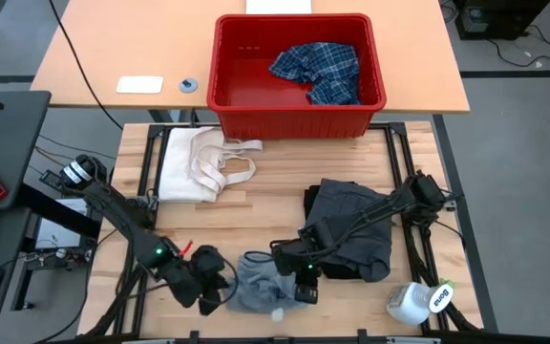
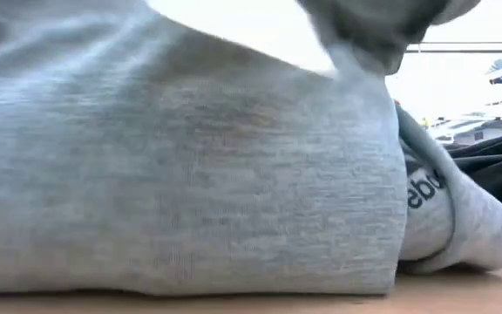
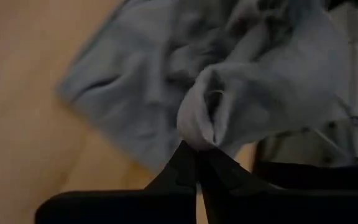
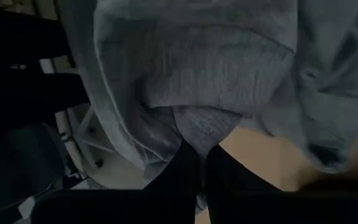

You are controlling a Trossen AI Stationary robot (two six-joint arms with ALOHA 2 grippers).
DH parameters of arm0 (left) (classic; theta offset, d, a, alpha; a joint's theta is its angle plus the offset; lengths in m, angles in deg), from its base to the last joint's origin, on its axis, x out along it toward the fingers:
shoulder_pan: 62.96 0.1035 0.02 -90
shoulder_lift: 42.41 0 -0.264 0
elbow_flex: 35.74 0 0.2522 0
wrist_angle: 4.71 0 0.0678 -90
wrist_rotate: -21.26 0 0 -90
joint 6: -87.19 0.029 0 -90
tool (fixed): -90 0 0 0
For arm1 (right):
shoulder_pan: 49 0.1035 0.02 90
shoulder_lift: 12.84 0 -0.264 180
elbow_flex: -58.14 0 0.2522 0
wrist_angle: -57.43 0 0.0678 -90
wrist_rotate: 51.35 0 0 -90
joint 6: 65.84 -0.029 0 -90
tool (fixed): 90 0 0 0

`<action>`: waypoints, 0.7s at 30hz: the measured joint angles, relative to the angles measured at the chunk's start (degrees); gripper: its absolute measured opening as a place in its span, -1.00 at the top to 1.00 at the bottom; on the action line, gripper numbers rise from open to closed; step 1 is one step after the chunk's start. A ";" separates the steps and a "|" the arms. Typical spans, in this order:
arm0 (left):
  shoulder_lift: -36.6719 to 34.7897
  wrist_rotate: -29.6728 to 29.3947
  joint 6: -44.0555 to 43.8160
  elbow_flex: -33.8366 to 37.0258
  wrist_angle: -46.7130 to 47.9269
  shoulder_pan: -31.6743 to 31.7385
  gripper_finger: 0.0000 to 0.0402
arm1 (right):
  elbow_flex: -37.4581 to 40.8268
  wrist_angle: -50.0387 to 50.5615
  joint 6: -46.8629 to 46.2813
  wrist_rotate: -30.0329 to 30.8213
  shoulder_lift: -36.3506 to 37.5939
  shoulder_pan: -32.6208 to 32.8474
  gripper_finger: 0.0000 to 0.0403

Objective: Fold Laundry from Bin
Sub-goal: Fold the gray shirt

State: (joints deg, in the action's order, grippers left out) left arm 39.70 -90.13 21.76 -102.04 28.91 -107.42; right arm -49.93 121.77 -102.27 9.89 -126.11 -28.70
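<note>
bottom centre of the high view: left gripper (image 1: pixel 220 291) and right gripper (image 1: pixel 304 287) each pinch an edge of the light grey garment (image 1: pixel 259 284); soft, light, floppy, best held at its corners.

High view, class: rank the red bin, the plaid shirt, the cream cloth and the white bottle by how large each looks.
1. Red bin
2. Cream cloth
3. Plaid shirt
4. White bottle
</note>
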 joint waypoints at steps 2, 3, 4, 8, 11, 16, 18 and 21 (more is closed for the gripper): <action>0.00 -0.01 -2.88 0.00 3.66 0.89 0.97 | 2.26 -1.05 0.00 -0.59 0.00 -0.55 0.91; 0.00 -0.03 -3.98 0.01 5.23 1.36 0.97 | 3.49 -1.96 0.00 -1.01 0.00 -0.82 0.91; 0.00 -0.10 -4.60 0.01 6.47 1.87 0.97 | 4.69 -2.57 -0.04 -1.27 0.00 -1.12 0.91; 0.00 -0.19 -5.47 0.69 7.95 4.02 0.97 | 8.17 -3.66 -0.96 -2.36 -0.02 -2.61 0.91; 0.00 0.00 -6.43 2.05 7.83 5.31 0.97 | 9.76 -3.37 -1.10 -2.74 -0.02 -3.82 0.91; 0.00 0.05 -7.29 5.75 6.24 7.43 0.97 | 11.46 -4.19 -0.92 -2.72 -0.02 -5.88 0.89; 0.00 0.03 -7.27 7.30 4.15 7.92 0.97 | 11.88 -4.64 -0.82 -2.30 -0.02 -6.67 0.87; 0.00 0.19 -7.11 9.98 -0.13 8.67 0.97 | 12.70 -5.15 0.02 -0.44 -0.02 -7.51 0.83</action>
State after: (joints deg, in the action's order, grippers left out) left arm 39.70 -89.94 14.65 -92.06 28.78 -98.75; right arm -37.23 116.62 -102.25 9.45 -126.14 -36.22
